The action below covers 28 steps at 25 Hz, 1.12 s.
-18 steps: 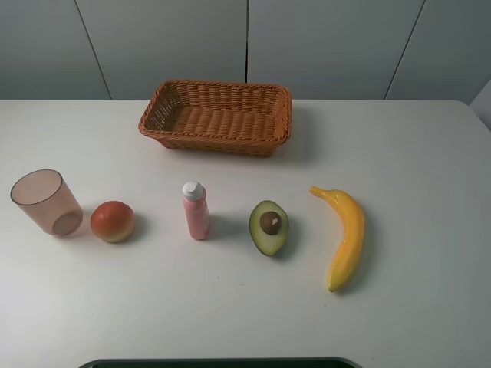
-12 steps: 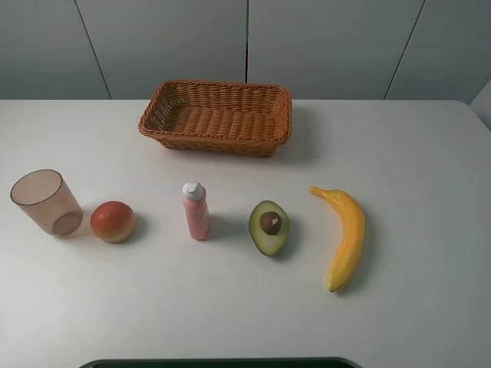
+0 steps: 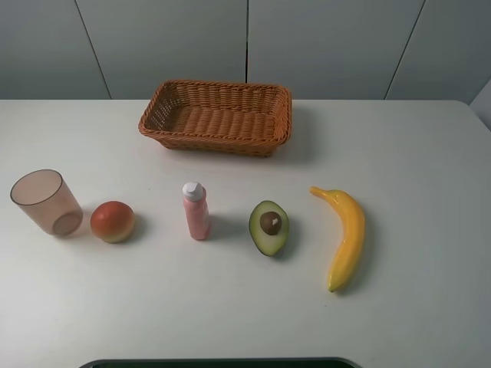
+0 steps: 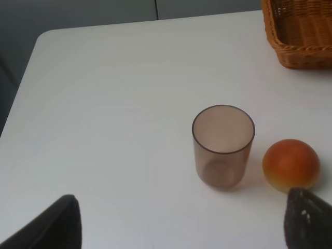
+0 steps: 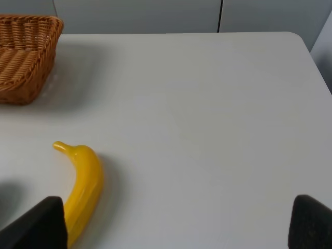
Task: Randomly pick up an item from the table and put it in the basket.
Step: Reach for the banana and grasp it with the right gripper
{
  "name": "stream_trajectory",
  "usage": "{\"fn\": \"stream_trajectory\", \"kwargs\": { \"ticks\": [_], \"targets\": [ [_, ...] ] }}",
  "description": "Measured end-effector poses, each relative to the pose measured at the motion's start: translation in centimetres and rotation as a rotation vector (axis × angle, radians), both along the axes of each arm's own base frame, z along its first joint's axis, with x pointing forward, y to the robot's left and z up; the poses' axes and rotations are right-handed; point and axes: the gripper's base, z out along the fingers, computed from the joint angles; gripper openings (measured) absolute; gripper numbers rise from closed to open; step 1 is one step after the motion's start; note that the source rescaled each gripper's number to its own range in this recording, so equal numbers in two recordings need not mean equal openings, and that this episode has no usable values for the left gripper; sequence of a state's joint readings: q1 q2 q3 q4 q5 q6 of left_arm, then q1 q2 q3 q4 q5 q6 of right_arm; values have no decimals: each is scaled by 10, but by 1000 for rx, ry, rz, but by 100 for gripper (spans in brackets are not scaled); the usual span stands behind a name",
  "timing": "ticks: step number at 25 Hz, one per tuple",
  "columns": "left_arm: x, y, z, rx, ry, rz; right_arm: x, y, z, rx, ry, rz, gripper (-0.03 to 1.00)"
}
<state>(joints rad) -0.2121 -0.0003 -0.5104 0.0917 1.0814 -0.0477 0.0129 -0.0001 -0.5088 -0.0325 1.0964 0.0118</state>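
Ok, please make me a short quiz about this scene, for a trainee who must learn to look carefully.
1. True or false: the banana lies inside the basket.
2. Which thing stands between the red fruit and the avocado? A) a spoon B) the pink bottle C) a plate
3. How many loose things are on the table outside the basket?

Key: 1 false, it lies on the table; 2 B; 3 five.
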Motion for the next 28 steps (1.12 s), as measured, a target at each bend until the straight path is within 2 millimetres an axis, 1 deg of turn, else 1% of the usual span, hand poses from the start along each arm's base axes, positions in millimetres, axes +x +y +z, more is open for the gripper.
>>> {"fn": "stream_trajectory", "kwargs": {
  "ticks": [28],
  "targets": [
    [0,0,0,0,0,0,0,-2,0,-23,0,-16,87]
  ]
}}
